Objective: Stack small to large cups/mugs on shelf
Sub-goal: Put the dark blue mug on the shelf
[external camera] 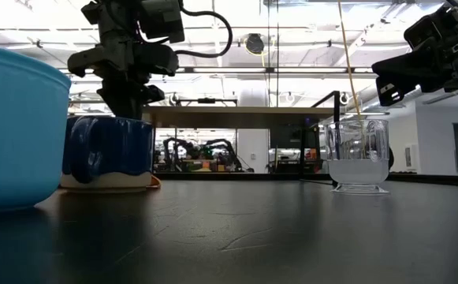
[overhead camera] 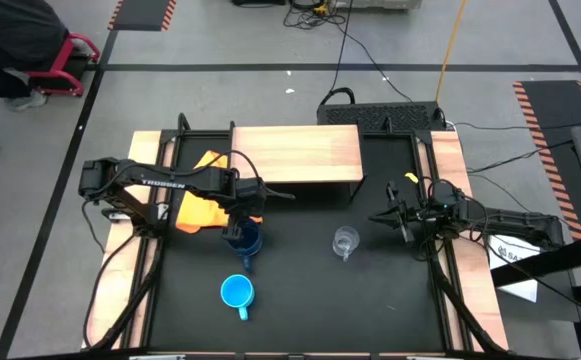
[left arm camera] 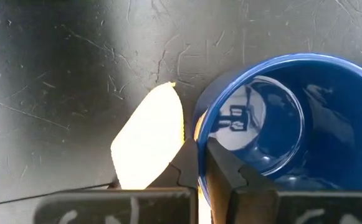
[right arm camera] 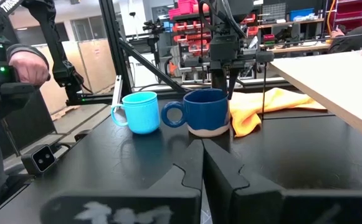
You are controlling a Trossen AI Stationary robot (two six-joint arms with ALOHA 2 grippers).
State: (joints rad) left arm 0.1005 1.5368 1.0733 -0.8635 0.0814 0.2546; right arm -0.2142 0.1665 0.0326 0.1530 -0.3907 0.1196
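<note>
3 cups: dark blue mug [overhead camera: 242,240], light blue mug [overhead camera: 236,292], glass cup [overhead camera: 345,241]; 1 shelf [overhead camera: 295,153].

open tabletop [overhead camera: 300,300] between light blue mug [overhead camera: 236,292], glass cup [overhead camera: 345,241]

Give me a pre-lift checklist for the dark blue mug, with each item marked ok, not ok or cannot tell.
1. Left gripper shut on the dark blue mug's rim, one finger inside and one outside: ok.
2. Mug upright on the table: ok in the low view.
3. Yellow-orange cloth free of the mug: cannot tell; it lies right against the mug's base.
4. Shelf top bare for placing: ok.
5. Light blue mug and clear glass cup away from the lift path: ok, both stand apart on the table.
6. Right gripper out of the way: ok, shut and waiting beside the glass cup.
</note>
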